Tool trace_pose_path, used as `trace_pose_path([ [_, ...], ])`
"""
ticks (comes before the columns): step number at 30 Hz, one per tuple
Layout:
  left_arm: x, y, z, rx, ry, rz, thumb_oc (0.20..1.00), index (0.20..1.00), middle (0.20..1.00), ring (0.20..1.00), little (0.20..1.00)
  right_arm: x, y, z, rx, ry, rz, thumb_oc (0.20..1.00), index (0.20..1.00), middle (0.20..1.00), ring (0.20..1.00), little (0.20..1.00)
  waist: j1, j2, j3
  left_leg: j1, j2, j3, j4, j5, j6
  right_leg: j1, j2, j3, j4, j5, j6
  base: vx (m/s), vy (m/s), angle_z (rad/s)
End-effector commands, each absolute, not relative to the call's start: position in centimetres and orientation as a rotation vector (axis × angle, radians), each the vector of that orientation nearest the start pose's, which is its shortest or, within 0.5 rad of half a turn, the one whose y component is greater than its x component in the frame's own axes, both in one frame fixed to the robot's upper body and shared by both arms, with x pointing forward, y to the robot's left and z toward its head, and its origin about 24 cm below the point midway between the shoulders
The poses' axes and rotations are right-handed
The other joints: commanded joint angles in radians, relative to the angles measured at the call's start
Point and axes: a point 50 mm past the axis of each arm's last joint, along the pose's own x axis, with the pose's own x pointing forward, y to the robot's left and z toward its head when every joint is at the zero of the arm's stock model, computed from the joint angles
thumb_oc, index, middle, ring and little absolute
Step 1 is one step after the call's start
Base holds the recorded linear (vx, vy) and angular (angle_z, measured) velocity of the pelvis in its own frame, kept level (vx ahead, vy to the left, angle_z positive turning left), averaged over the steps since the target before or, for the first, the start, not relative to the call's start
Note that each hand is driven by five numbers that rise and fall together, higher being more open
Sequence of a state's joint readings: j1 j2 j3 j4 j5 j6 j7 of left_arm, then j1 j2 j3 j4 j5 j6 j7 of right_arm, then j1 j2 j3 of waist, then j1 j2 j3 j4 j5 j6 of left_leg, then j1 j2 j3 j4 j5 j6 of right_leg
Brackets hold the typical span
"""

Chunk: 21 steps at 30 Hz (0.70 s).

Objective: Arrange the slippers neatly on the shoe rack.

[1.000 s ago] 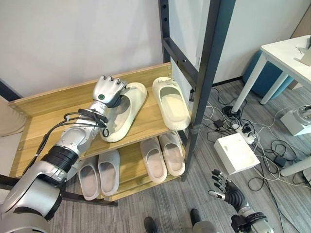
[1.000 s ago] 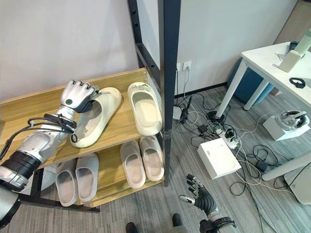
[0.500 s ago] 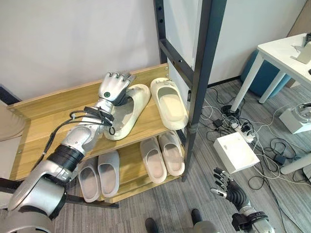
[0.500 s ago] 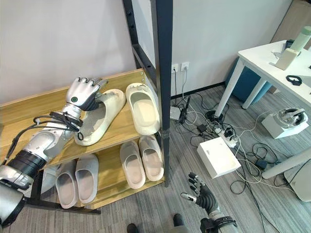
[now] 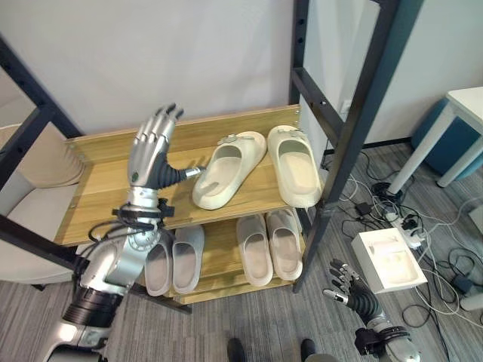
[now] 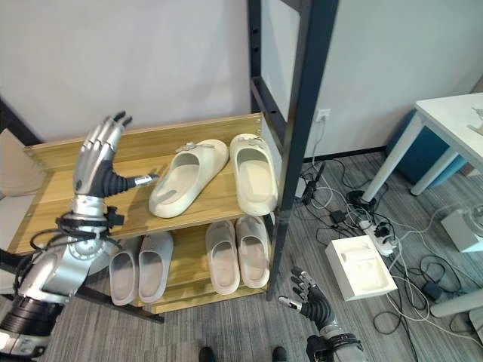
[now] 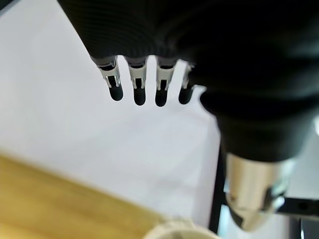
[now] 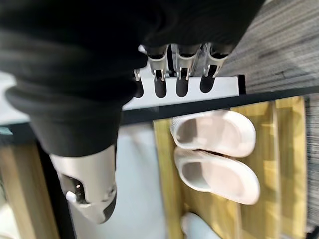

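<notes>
My left hand point(image 5: 151, 147) raised, fingers spread, holding nothing. Skewed cream slipper point(image 5: 226, 169) on rack's upper shelf point(image 5: 106, 196), just right of hand, long axis angled toward its mate point(image 5: 296, 164). Right hand point(image 5: 349, 285) low, relaxed, farther.

Upper shelf point(image 5: 98, 188): left half bare wood, open to a hand from the front. Right half occupied by two cream slippers point(image 5: 260, 162), the left one angled. Dark upright post point(image 5: 355, 128) blocks the right front corner. Lower shelf point(image 5: 219, 271) packed with two grey pairs point(image 5: 219, 253).
</notes>
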<state>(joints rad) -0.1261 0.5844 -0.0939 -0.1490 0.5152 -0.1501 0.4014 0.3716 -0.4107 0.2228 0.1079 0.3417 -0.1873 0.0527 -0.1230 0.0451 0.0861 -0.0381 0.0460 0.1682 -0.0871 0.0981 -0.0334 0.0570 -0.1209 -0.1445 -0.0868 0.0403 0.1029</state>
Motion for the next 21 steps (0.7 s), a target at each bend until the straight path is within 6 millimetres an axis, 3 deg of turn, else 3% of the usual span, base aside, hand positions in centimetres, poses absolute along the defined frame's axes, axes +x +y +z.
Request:
trace_pose_path([
  [1, 26.8, 20.1, 17.1, 0.797, -0.708, 0.163, 1.000, 1.000, 1.000, 1.000, 1.000, 16.3, -19.4, -1.7, -0.082, 0.233, 0.158, 1.000, 1.000, 1.000, 1.000, 1.000, 0.013, -0.024, -0.016, 0.069, 0.060, -0.044, 0.000, -0.112, -0.052, -0.038, -0.053, -0.026, 0.000, -0.005, 0.068, -0.01, -0.002, 0.08],
  [7, 26.1, 19.6, 14.2, 0.464, -0.525, 0.014, 1.000, 1.000, 1.000, 1.000, 1.000, 16.4, -19.5, -1.8, -0.069, 0.250, 0.142, 1.000, 1.000, 1.000, 1.000, 1.000, 0.021, -0.020, -0.014, 0.065, 0.058, -0.048, 0.000, -0.108, -0.047, -0.040, -0.054, -0.031, 0.000, -0.003, 0.067, -0.01, 0.006, 0.09],
  [16, 26.2, 19.6, 13.8, 0.430, -0.440, -0.120, 1.000, 1.000, 1.000, 1.000, 1.000, 16.5, -19.8, -2.0, -0.065, 0.274, 0.151, 1.000, 1.000, 1.000, 1.000, 1.000, 0.020, -0.019, -0.012, 0.065, 0.055, -0.049, 0.000, -0.109, -0.044, -0.042, -0.055, -0.029, 0.000, 0.000, 0.069, 0.00, 0.000, 0.00],
  [21, 26.1, 19.1, 12.8, 0.301, -0.357, -0.227, 1.000, 1.000, 1.000, 1.000, 1.000, 16.6, -19.7, -2.1, -0.064, 0.282, 0.171, 1.000, 1.000, 1.000, 1.000, 1.000, 0.017, -0.016, -0.012, 0.066, 0.053, -0.046, 0.000, -0.108, -0.043, -0.043, -0.057, -0.030, 0.000, 0.002, 0.070, 0.00, 0.000, 0.00],
])
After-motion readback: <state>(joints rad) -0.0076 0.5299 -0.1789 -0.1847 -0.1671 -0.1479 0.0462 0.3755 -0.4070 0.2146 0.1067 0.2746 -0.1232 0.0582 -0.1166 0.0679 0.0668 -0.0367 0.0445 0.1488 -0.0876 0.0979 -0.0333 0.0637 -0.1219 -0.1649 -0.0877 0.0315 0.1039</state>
